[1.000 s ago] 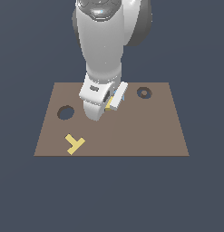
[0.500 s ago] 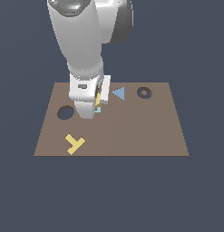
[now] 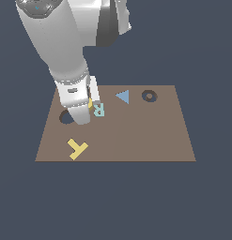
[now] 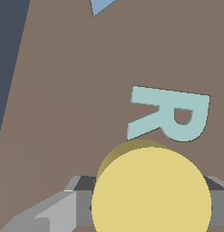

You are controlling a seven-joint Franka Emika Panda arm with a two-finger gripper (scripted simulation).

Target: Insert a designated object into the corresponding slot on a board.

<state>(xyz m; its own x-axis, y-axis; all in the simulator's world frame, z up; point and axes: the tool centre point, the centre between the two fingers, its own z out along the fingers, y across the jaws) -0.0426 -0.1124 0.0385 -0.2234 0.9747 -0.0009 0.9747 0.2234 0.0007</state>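
One yellow disc [image 4: 152, 190] filled the lower part of the wrist view, clamped between the grey fingers [image 4: 54, 210] of the gripper [image 3: 85, 111], so the tool was closed on the designated object and carried it clear of the board [image 3: 136, 136]. In the exterior view only a sliver of that disc showed beside the gripper, next to the pale-blue letter R [image 3: 98, 109]. The gripper hung above the board near its edge on the exterior view's left, and its body covered part of the plain dark round hole [image 3: 65, 117], the slot, which lay toward that same edge. A blue triangle [image 3: 122, 96] and a smaller dark ring [image 3: 149, 96] sat along the far edge, and a yellow T [image 3: 77, 148] lay near the near corner on the exterior view's left.

By my reading, the step in hand was the carry toward the slot, with insertion not yet done. How well the disc was centred over the hole could not be told, since the arm hid it. The next move would likely call for fine alignment over the hole, then a straight descent and a release.
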